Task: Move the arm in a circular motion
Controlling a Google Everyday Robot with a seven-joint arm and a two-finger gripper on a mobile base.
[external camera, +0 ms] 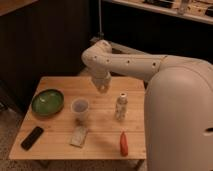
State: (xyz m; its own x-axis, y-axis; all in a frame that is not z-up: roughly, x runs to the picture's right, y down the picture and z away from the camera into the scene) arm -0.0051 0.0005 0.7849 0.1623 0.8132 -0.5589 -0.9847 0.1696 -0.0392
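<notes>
The arm [135, 65] is a thick cream-white tube with small dark dots. It reaches from the large body at the right to a bent elbow [96, 54] above the back of the wooden table [100, 131]. From the elbow a short segment points down. The gripper [102, 88] is at its blunt lower end. It hangs over the table's back middle, above and behind a pale cup [80, 107] and left of a small white bottle [120, 106]. It holds nothing that I can see.
A green bowl [47, 102] sits at the table's left. A black flat device [32, 137] lies at the front left, a pale packet [79, 136] at the front middle, and a red object [123, 143] at the front right. Dark cabinets stand behind.
</notes>
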